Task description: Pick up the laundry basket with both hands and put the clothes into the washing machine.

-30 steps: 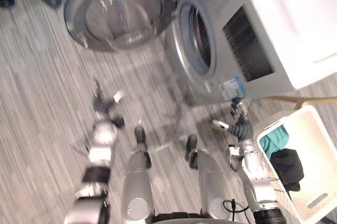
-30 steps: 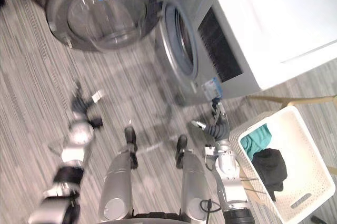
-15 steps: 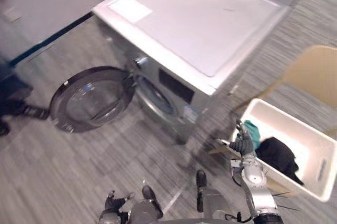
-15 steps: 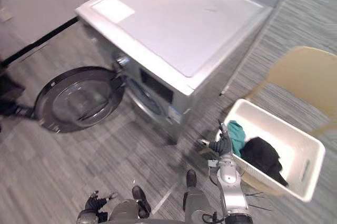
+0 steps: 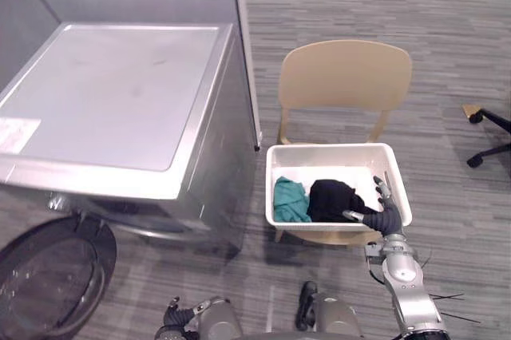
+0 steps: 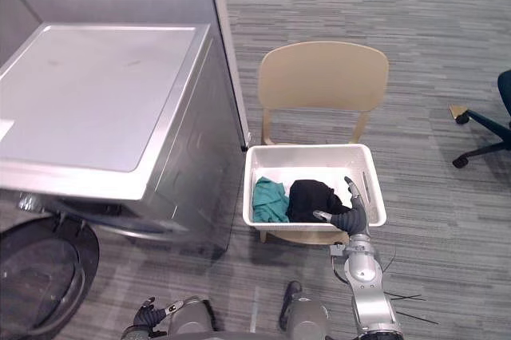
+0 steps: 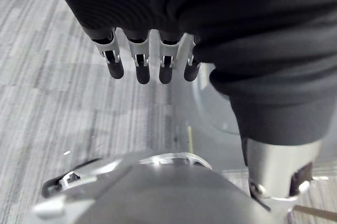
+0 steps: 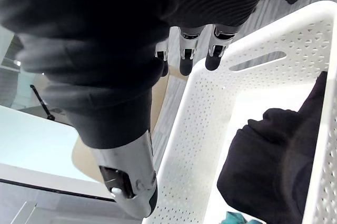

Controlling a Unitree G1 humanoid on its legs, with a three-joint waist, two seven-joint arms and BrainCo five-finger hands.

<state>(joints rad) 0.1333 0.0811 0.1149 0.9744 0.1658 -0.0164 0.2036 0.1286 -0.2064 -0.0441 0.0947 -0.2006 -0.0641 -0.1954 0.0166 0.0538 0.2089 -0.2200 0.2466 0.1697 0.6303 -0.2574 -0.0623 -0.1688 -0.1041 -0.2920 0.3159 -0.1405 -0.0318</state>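
A grey striped carpet floor (image 5: pixel 359 5) fills the scene, seen from above. A large silver-grey front-loading washing machine (image 5: pixel 112 108) takes up the left half of the frame. Its round dark glass door (image 5: pixel 48 276) hangs open at the lower left. Just right of centre stands a beige moulded chair (image 5: pixel 343 77). A white perforated plastic laundry basket (image 5: pixel 335 147) sits on its seat, close beside the machine's side panel. Inside the basket lie a black garment (image 5: pixel 331 196) and, to its left, a crumpled teal cloth (image 5: pixel 290 200).

The right hand (image 5: pixel 387 216) is at the basket's near right corner, fingers (image 8: pixel 188 56) straight and released, grasping nothing. Whether it touches the rim cannot be told. The left hand (image 5: pixel 177 314) hangs low at the bottom left of the frame, well apart from the basket, fingers relaxed and empty.

The task looks to be at its start: reaching for the clothes in the basket, with no grip yet made. The next move likely calls for bringing the right hand down into the basket to the teal cloth, so it can go into the open washer. A slot handle (image 8: pixel 258 60) shows in the basket wall near the right fingers.

Room is tight on the basket's left, where the machine's edge stands near. Open carpet lies to the right, apart from a black office chair base (image 5: pixel 489 128) at the right edge.
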